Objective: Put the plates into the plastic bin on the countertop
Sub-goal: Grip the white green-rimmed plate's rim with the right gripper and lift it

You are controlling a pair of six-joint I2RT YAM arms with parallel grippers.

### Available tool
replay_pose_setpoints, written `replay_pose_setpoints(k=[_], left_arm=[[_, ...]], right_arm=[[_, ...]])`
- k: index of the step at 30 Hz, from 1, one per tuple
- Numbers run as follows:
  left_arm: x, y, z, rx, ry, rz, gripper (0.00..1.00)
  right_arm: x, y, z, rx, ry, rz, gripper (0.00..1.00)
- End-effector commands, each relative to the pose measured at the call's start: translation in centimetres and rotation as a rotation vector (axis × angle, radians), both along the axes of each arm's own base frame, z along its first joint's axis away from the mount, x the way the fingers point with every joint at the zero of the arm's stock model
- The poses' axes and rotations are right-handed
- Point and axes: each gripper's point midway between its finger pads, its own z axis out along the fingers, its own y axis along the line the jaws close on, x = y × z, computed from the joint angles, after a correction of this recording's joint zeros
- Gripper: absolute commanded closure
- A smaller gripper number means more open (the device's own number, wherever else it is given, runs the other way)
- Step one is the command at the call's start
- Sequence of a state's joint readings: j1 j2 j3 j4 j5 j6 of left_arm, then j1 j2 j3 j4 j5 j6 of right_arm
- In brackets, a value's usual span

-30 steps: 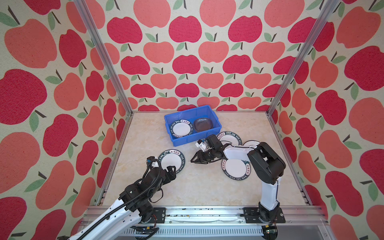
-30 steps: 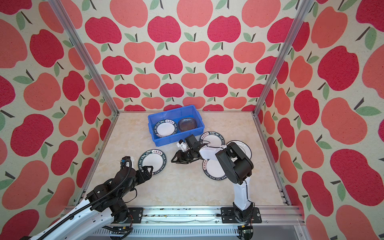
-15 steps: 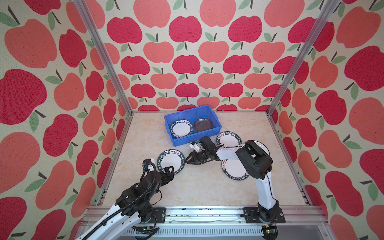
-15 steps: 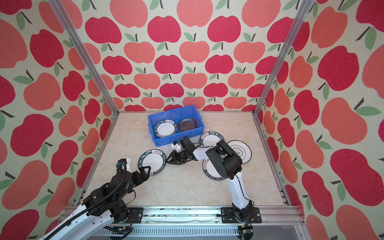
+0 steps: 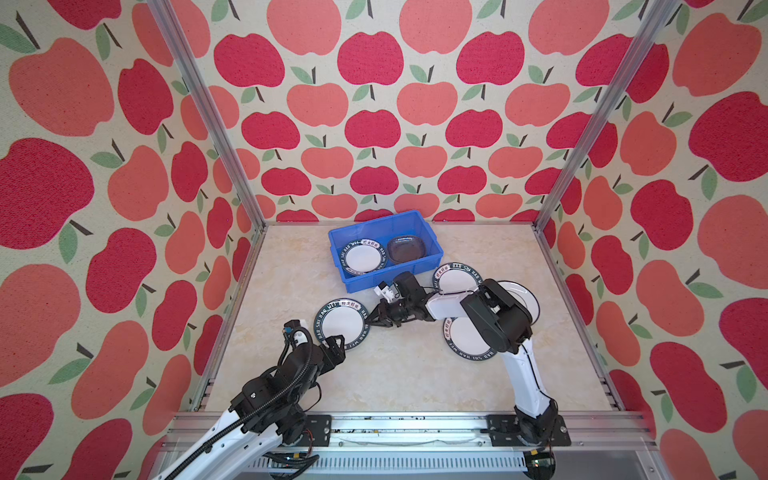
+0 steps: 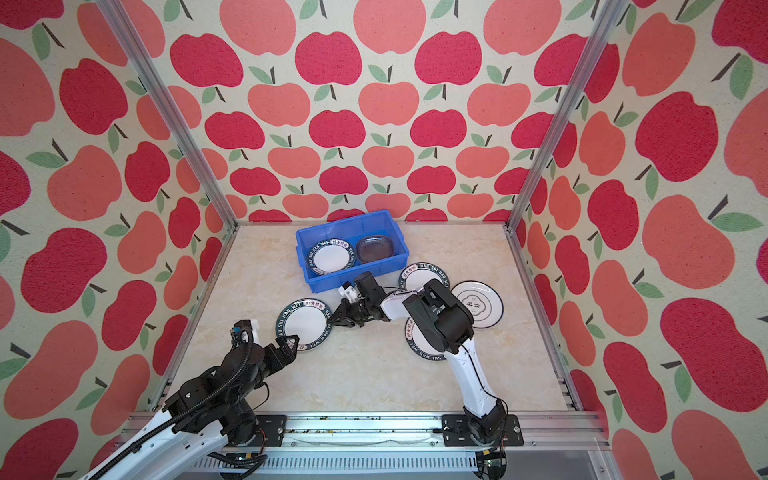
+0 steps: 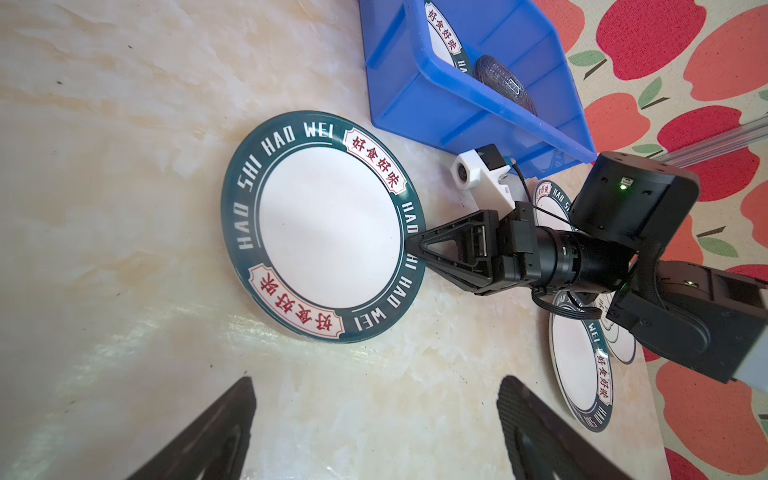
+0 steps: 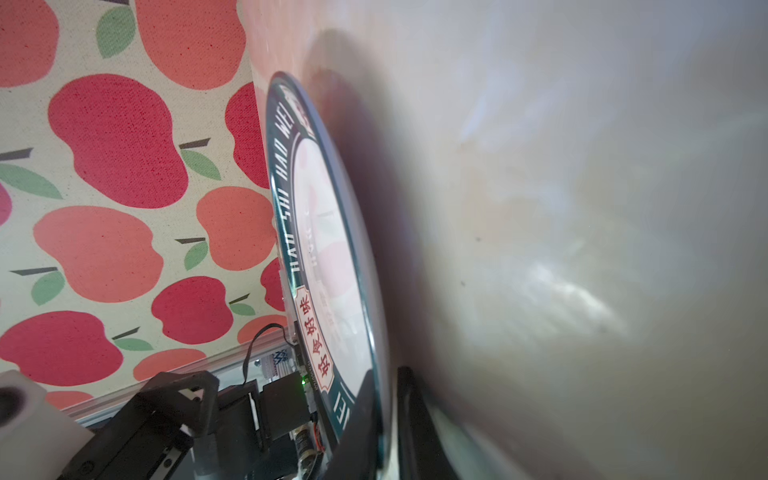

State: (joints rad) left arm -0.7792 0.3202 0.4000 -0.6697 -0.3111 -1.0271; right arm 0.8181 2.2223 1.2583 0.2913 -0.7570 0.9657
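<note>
Both top views: right gripper [image 5: 371,322] pinched on the rim of a round plate [image 5: 341,328] lying flat on the worktop [image 5: 395,374], just in front of the plastic bin [image 5: 374,283] and nearer the left edge than the right. Left wrist view: left gripper [image 7: 374,386] spread wide and empty just short of that plate, close enough to be struck on the lift. Right wrist view: only the thin lip between the fingers [image 8: 411,399], so likely to slip or swing down, perhaps clipping the bin's front wall.
</note>
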Motion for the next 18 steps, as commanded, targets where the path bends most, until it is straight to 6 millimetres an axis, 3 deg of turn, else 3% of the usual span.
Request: replay_pose_setpoints(k=[1, 6, 11, 15, 18], left_arm=[[0.1, 0.9, 1.1, 0.018, -0.018, 0.027, 0.06], [0.7, 1.0, 2.8, 0.02, -0.045, 0.031, 0.06], [2.5, 1.6, 5.3, 0.035, -0.061, 0.06, 0.05], [5.4, 1.7, 7.5, 0.038, -0.065, 0.055, 0.05], [8.4, 1.7, 9.5, 0.003, -0.091, 0.042, 0.05]], right_arm=[[-0.2, 0.0, -1.2, -0.029, 0.03, -0.017, 0.97], [-1.0, -1.4, 0.9, -0.018, 0.014, -0.024, 1.0], [-2.2, -5.1, 4.5, -0.091, -0.026, -0.03, 1.0], [-2.8, -8.3, 9.6, -0.187, -0.172, -0.007, 1.0], [-1.5, -10.5, 13.9, -0.205, -0.261, -0.025, 1.0]])
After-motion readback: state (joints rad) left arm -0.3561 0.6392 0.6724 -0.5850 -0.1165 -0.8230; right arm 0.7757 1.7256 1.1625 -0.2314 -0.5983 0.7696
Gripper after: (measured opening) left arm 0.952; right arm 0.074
